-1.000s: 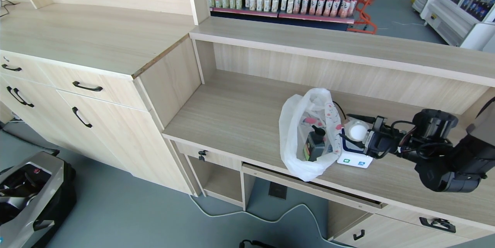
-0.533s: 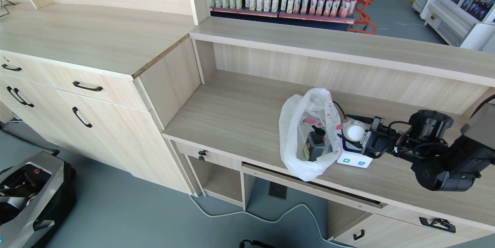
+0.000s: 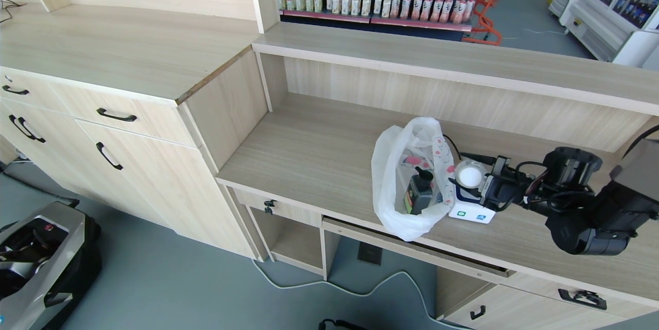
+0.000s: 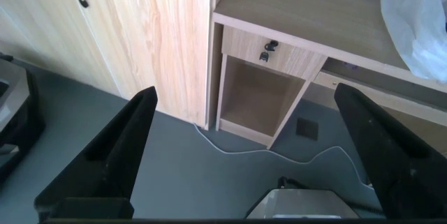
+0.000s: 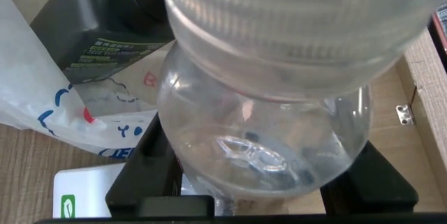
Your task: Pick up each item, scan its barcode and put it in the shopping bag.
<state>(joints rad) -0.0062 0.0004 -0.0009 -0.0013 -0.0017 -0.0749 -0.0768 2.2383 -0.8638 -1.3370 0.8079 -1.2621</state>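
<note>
Your right gripper (image 3: 466, 173) is clamped on a clear, ribbed, round plastic bottle (image 5: 265, 140), held above the flat white scanner box (image 3: 471, 212), just right of the crinkled, translucent white shopping bag (image 3: 391, 186) on the pale wood-grain counter (image 3: 319, 150). A dark, angular pump bottle (image 3: 418, 193) stands in the bag. Your left gripper (image 4: 244, 151) hangs spread wide.

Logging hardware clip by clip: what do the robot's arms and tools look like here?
The right arm is black with bulky rounded joint housings and a grey link at its upper end. Thin black cables loop along the wrist to the right tool, which has a compact black body. The left tool has two flat, matte black, wedge-shaped fingers. No markings are legible.
</note>
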